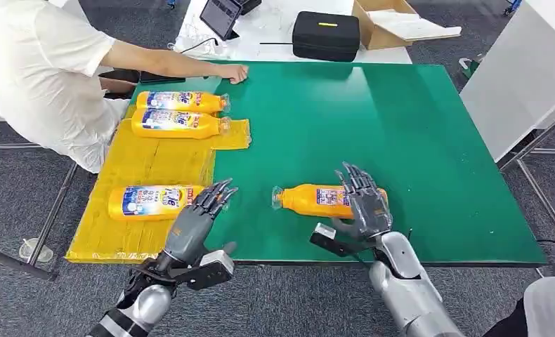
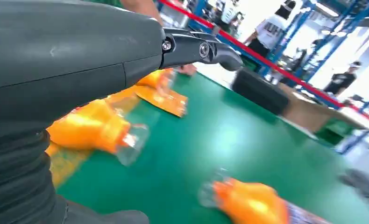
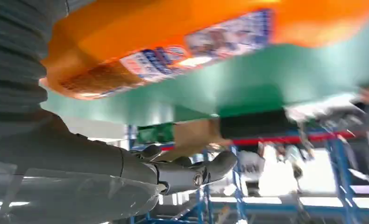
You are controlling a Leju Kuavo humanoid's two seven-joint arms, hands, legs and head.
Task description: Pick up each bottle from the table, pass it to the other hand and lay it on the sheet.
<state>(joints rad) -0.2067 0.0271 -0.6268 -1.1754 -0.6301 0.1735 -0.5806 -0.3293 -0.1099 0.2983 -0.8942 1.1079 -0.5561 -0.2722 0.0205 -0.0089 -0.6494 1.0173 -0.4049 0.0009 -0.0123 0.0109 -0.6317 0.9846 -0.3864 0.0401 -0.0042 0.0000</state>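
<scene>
Broadly, the green table [image 1: 401,126] takes up most of the head view, with the yellow sheet [image 1: 148,165] spread over its 9 o'clock edge as the drop zone. Three bottles already lie on the sheet: two side by side at its 12 o'clock end [image 1: 180,112] and one at its 6 o'clock end [image 1: 155,202], each on its side, as the task asks. A fourth bottle [image 1: 324,199] lies on bare green, at 3 o'clock from the sheet, so it is likely the next pick. The right hand [image 1: 362,203] is over that bottle with fingers spread; it does not grip yet. The left hand [image 1: 197,217] is wide and empty beside the near sheet bottle, probably waiting to receive. A person's hand [image 1: 232,72] rests at the table's 11 o'clock edge.
</scene>
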